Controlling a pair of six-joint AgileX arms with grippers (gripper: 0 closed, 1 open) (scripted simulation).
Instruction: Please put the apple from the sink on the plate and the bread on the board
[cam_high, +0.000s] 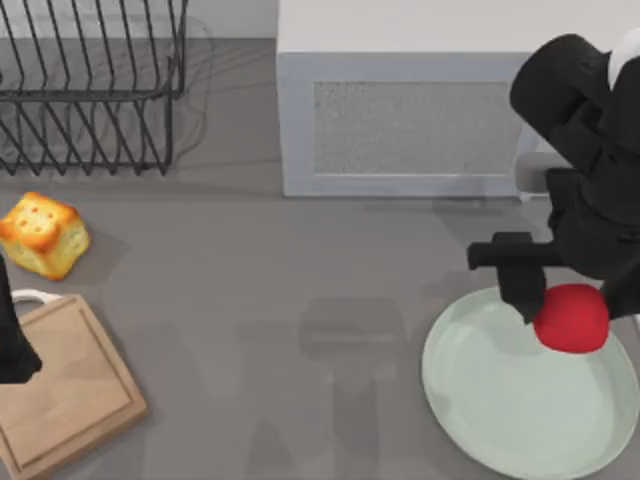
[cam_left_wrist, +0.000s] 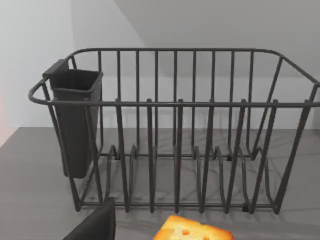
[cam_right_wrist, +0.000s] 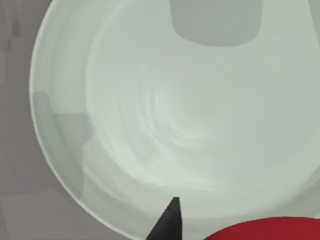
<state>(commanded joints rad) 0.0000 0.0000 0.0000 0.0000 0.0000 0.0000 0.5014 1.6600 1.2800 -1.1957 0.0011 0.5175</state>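
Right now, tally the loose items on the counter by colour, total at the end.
Red: 1, the apple, at the right tool over the plate
Pale green: 1, the plate
Golden-yellow: 1, the bread
Light brown: 1, the board
Dark grey: 1, the wire rack
Total: 5

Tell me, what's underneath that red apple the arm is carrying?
The pale green plate lies below the apple, which the right gripper holds. The apple itself hides the plate part right under it.
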